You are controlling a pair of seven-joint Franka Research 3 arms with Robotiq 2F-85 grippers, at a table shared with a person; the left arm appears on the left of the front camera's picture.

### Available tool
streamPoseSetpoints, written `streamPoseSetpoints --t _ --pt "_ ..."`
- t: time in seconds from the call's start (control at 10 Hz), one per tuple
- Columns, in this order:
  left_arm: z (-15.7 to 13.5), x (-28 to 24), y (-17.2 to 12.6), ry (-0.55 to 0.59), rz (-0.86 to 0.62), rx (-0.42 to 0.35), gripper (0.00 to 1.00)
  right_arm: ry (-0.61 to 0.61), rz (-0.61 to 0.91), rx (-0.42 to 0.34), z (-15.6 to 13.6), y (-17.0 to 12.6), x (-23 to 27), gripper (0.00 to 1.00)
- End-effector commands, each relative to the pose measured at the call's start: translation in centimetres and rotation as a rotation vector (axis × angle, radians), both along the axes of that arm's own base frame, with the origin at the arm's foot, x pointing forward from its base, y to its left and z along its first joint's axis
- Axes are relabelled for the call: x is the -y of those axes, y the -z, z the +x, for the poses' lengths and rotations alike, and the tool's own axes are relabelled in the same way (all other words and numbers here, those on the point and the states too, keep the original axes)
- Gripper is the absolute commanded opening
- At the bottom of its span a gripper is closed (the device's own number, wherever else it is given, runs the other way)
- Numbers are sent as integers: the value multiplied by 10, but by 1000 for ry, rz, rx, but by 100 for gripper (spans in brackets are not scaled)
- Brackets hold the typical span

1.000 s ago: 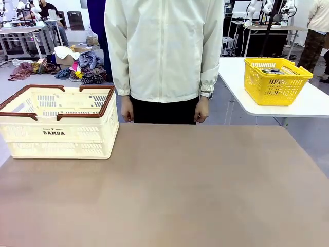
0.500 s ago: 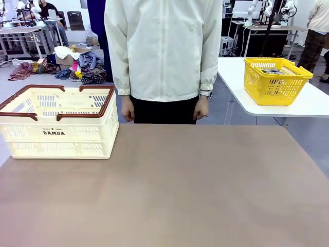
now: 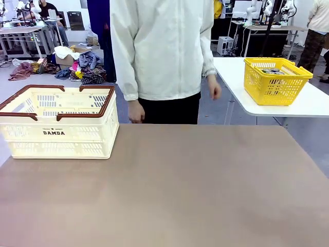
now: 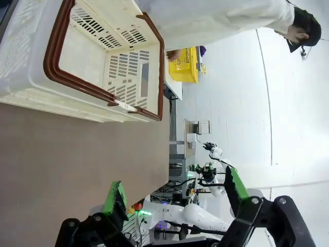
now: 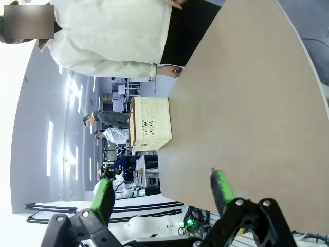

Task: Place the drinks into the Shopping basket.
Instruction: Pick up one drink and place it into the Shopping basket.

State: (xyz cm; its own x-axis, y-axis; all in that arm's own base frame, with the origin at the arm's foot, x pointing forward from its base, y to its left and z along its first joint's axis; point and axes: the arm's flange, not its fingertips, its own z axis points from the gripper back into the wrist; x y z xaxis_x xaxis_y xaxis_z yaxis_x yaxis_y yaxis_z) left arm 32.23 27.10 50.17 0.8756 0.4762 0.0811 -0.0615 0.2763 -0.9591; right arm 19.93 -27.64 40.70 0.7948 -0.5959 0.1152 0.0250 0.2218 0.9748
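Front, counter: brown, matte, flat.
Front, room: clothes heaped on grey floor.
Front, basket: cream slotted plastic, brown rim; counter's far left.
Left wrist, left fingers: black, green pads, spread apart, empty.
Right wrist, right fingers: same, spread apart, empty.

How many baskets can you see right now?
2. The cream Shopping basket sits far left on the brown table; the yellow basket sits on the white side table, far right.
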Motion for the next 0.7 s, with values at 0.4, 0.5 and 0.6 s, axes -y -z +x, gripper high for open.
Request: streamPoseSetpoints --t 0.4,0.5,0.6 --pt "-4 -2 -1 7 -1 -12 100 -13 -17 3 -3 -3 1 100" --pt "-4 -2 -1 7 -1 -12 100 -13 -17 3 -3 -3 1 100" --pt "-4 -2 -1 7 -1 -12 100 -13 -17 3 -3 -3 1 100"
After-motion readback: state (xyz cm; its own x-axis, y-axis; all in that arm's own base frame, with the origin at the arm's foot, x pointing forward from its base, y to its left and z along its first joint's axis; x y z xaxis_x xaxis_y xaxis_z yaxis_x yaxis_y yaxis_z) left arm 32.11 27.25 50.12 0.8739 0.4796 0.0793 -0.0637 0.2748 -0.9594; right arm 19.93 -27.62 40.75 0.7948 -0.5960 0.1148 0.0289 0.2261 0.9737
